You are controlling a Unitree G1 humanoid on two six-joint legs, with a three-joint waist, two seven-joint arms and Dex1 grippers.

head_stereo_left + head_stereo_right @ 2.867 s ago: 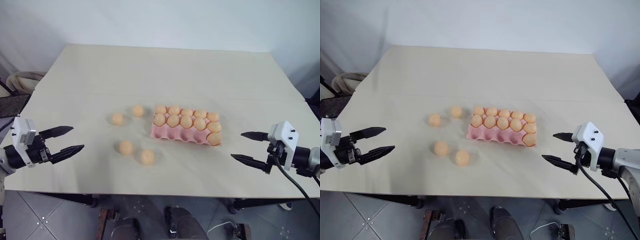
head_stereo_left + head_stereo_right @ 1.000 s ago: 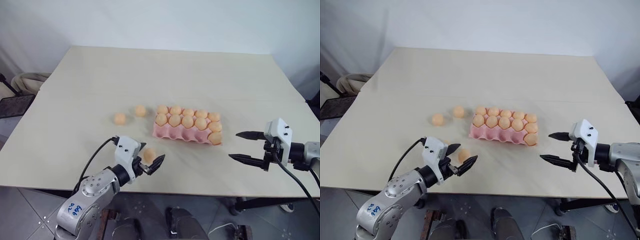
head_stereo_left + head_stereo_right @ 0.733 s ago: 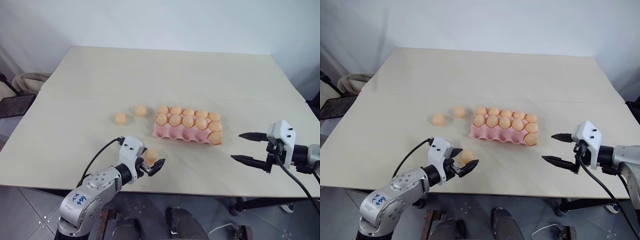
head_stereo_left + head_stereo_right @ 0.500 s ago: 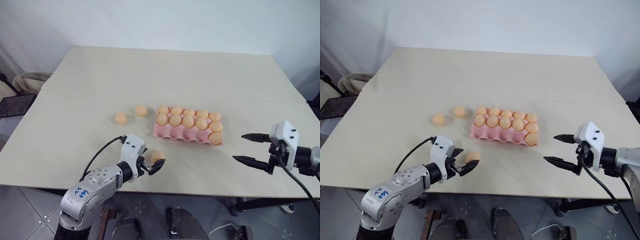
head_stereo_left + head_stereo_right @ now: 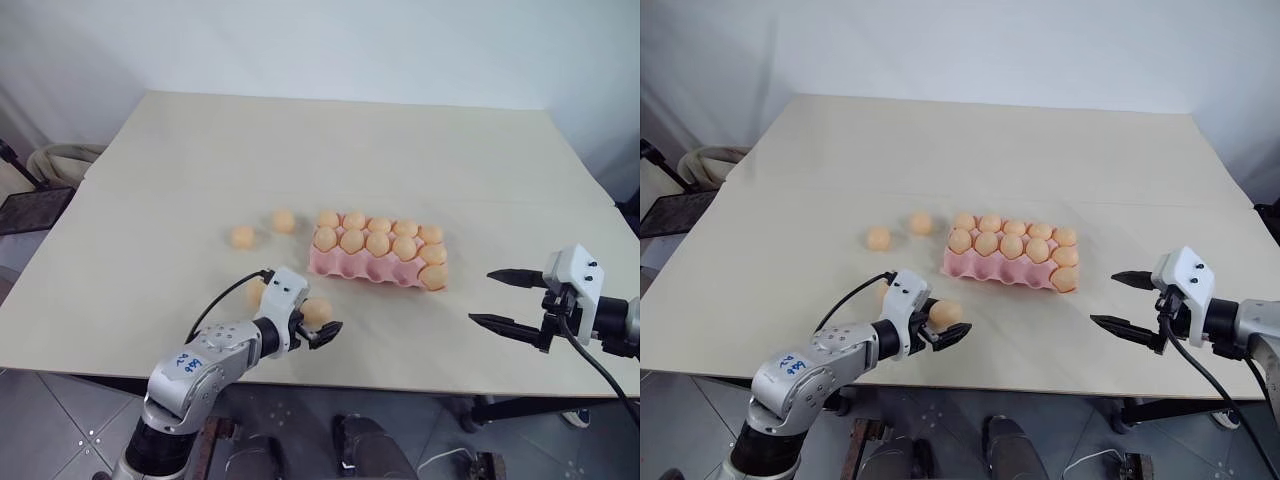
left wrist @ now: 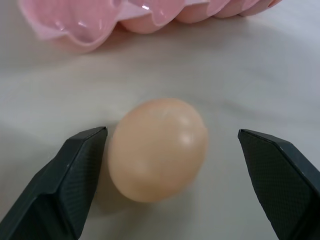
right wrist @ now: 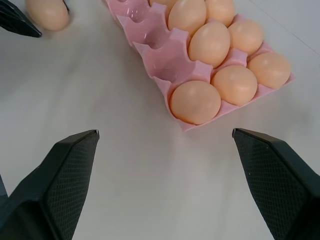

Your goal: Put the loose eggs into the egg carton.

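the left gripper [image 5: 322, 331] has come in from the table's left edge — where it hung spread, well clear of the eggs — to the nearest loose egg [image 6: 157, 147], which now sits between its fingers, one finger [image 6: 75, 172] touching the shell, the other apart. that egg has shifted a little toward the right since the gripper reached it — nearer the egg carton [image 5: 375, 266].

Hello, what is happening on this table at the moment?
A robot is filling the pink egg carton with loose eggs. Its left tool is open around one egg lying on the table in front of the carton, not yet gripping. The right tool waits open beside the carton.
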